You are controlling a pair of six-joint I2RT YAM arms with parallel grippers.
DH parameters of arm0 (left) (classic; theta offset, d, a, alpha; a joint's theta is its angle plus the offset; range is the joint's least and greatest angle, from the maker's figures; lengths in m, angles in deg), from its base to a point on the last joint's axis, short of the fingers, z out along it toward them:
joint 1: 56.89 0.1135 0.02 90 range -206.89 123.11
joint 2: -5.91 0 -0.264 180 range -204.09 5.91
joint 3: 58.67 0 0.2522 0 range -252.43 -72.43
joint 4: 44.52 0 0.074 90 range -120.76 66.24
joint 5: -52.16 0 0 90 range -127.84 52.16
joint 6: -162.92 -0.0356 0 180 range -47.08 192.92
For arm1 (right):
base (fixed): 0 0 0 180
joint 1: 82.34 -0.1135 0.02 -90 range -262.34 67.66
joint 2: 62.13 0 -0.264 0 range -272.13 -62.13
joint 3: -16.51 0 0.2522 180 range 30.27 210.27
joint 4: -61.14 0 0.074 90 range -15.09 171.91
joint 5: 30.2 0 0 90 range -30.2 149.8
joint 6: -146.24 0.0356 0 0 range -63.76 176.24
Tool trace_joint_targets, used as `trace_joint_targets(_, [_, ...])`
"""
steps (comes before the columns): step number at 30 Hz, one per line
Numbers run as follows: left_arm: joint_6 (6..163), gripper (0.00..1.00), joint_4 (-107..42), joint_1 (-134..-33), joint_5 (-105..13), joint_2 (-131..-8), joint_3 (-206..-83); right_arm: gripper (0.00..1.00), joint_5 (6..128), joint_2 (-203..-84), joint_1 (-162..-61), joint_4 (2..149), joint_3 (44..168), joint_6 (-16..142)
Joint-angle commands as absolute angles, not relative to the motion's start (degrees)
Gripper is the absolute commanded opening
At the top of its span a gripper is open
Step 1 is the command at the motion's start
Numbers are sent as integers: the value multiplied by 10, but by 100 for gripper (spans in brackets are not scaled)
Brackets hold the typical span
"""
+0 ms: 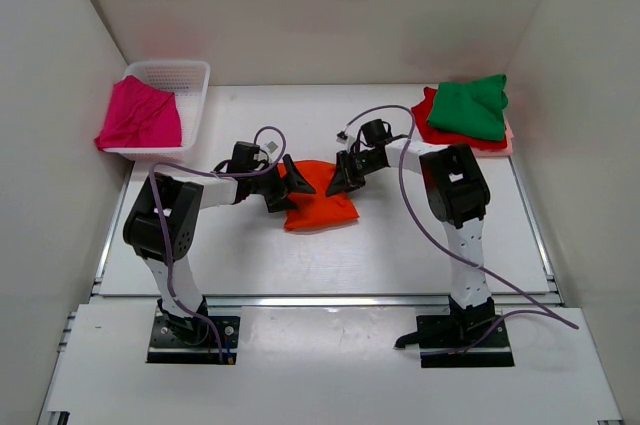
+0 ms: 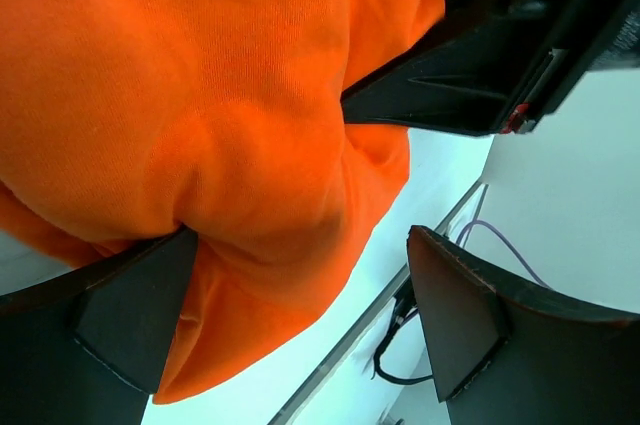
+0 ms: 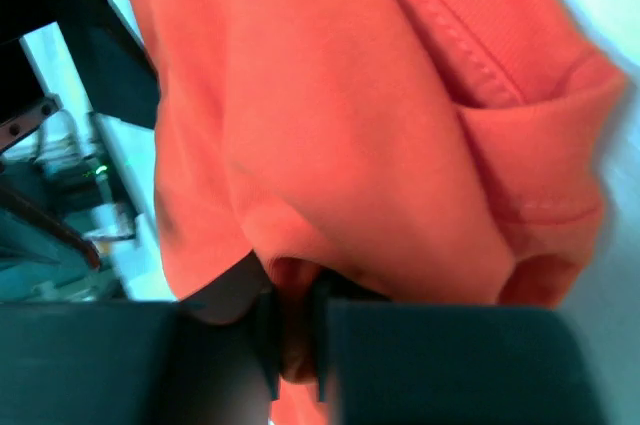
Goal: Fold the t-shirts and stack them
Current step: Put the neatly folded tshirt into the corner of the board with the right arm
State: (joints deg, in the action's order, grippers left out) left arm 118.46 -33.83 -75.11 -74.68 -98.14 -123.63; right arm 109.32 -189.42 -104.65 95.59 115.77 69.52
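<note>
The orange t-shirt (image 1: 322, 207) lies bunched mid-table between both claws; the right gripper (image 1: 338, 181), at its 1 o'clock corner, is pinched tight on a fold; the left gripper (image 1: 290, 190), at its 9 o'clock edge, gapes wide, with cloth resting against one finger only. The left likely needs to close there first.

Five t-shirts in all. One magenta pink t-shirt (image 1: 140, 115) lies inside the white mesh basket (image 1: 190, 80). One orange t-shirt (image 1: 320, 197) lies to the right of the basket and nearer the arm bases. Three are piled far to the basket's right: one green t-shirt (image 1: 472, 107) on top, one red t-shirt (image 1: 428, 127) beneath it, and one pale pink t-shirt (image 1: 507, 141) showing only as an edge. One basket. Two arms, the left arm (image 1: 163, 220) and the right arm (image 1: 455, 190). Two tools, the left tool (image 1: 290, 185) and the right tool (image 1: 336, 177). One bench (image 1: 330, 260).
</note>
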Motion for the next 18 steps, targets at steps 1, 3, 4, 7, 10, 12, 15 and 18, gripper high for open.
trace_joint_targets(1, [1163,99,-302,-743,-711,-992,-1217,0,1144,-1914,-1037,980,1160,695])
trace_joint_targets(3, [1177,99,-328,-737,-728,-972,-1213,0,1139,-1907,-1024,995,1172,684])
trace_joint_targets(4, [1182,99,-332,-725,-731,-964,-1213,0,1122,-1902,-1019,1006,1186,675])
trace_joint_targets(7, [1180,99,-314,-706,-735,-922,-1219,0,1073,-1877,-992,1077,1234,626])
trace_joint_targets(10, [1164,99,-284,-685,-733,-890,-1231,0,956,-1869,-979,1169,1305,568])
trace_joint_targets(12, [1162,99,-280,-678,-736,-871,-1231,0,898,-1859,-969,1186,1329,530])
trace_joint_targets(15, [1161,99,-277,-668,-741,-857,-1221,0,809,-1833,-958,1193,1340,505])
trace_joint_targets(18, [1158,98,-279,-672,-743,-853,-1212,0,760,-1803,-951,1167,1325,487])
